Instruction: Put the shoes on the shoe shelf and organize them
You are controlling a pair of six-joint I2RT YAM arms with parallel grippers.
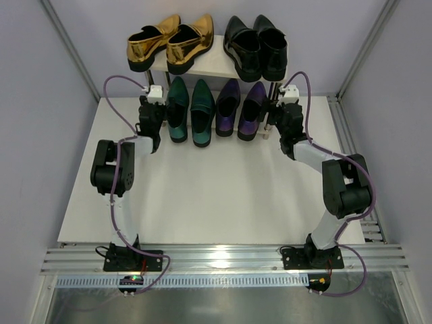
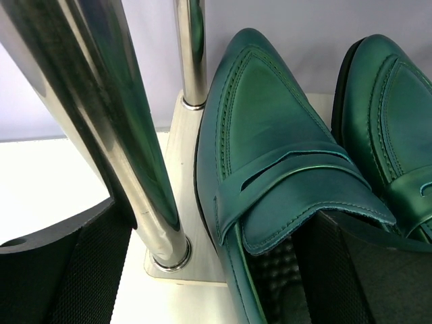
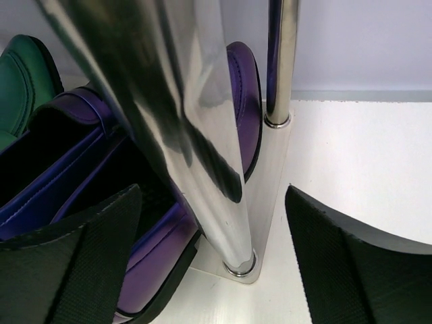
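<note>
The shoe shelf point(image 1: 217, 59) stands at the back centre. The gold pair point(image 1: 169, 42) and the black pair point(image 1: 256, 44) sit on its top board. The teal pair point(image 1: 191, 111) and the purple pair point(image 1: 241, 108) sit on the lower board. My left gripper point(image 1: 152, 108) is open at the shelf's front left post point(image 2: 155, 216). In the left wrist view it point(image 2: 216, 283) straddles that post and the outer wall of a teal shoe point(image 2: 270, 155). My right gripper point(image 1: 282, 108) is open. In the right wrist view it point(image 3: 216, 270) straddles the front right post point(image 3: 223, 202) beside a purple shoe point(image 3: 246, 121).
The shelf stands on a white tabletop point(image 1: 223, 196) enclosed by grey walls on the left, right and back. An aluminium rail point(image 1: 216, 256) runs along the near edge at the arm bases. Purple cables point(image 1: 121, 81) loop above each wrist.
</note>
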